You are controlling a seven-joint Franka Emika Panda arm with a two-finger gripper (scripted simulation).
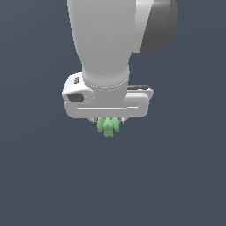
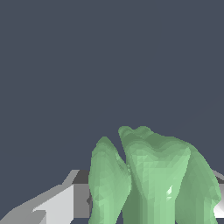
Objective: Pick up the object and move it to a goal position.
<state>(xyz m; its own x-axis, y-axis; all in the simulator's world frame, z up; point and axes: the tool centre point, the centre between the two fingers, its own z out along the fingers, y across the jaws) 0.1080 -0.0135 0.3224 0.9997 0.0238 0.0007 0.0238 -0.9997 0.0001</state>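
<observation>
Arm point(image 1: 103, 39): a thick white column coming down from the top of the exterior view, with a grey joint at its upper side; its upper part is cut off by the frame.
Pincer point(image 1: 108, 122): hangs under the wide white hand bar. Its fingers are mostly covered by the bar and the green piece, but they sit close in on either side of the piece, so it looks closed on it.
Figurine point(image 1: 108, 126): a small light-green lobed piece, narrower than the hand bar, poking out just below it, between the fingers. In the wrist view it fills the lower part as tall green lobes point(image 2: 153, 175).
Step in hand: likely the carry, since the piece appears held off any surface.
Next move: calls for travelling to the goal with the grip kept firm.
Hidden: no goal marker shows in either view; the plain blue-grey backdrop gives no bench edge, so height above the ground cannot be told.
</observation>
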